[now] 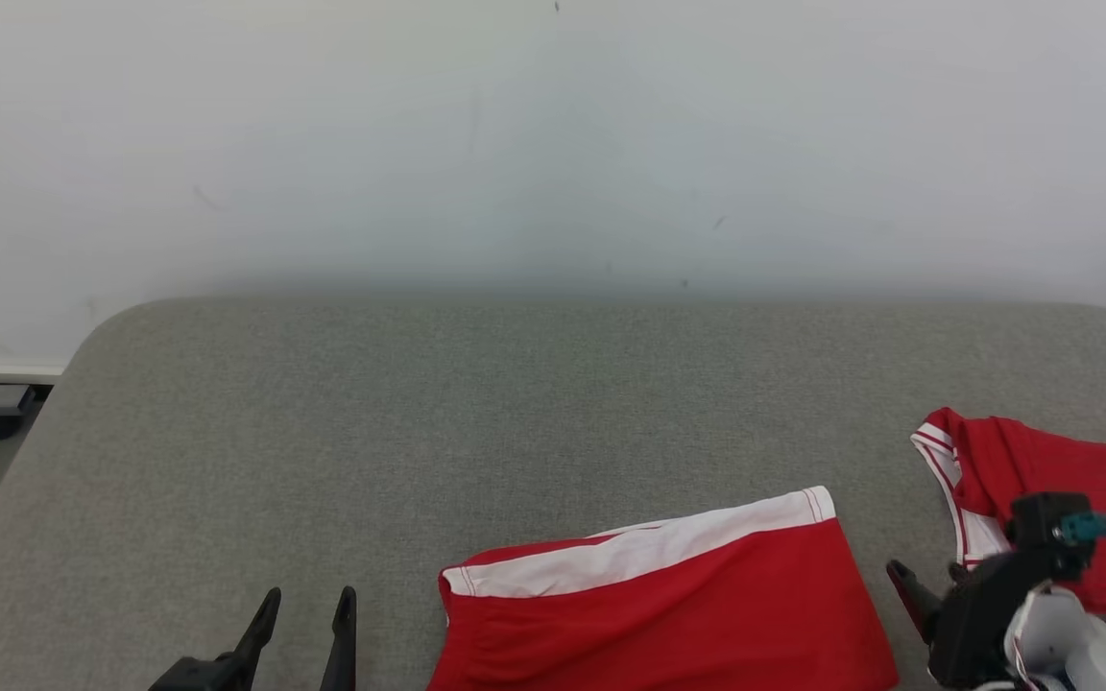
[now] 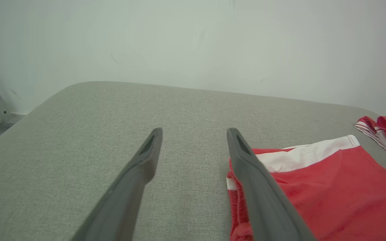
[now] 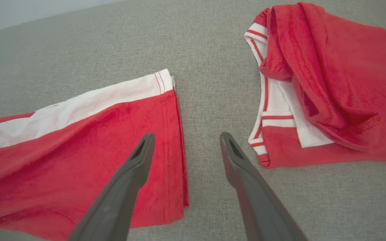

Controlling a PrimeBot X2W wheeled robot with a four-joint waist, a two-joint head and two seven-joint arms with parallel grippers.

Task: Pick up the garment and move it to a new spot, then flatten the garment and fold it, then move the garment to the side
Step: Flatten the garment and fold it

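Head view: garment [image 1: 668, 605] on grey surface [image 1: 419, 432].

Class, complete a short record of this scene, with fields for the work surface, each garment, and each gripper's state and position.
Surface: grey fabric-covered table against a pale wall.
Garment one: red garment with white band, lying flat near the robot, centre-right.
Garment two: red garment with striped trim, bunched, further right, apart from garment one.
Left gripper: open, empty, over bare table left of garment one.
Right gripper: open, empty, pointing at the gap between the garments.
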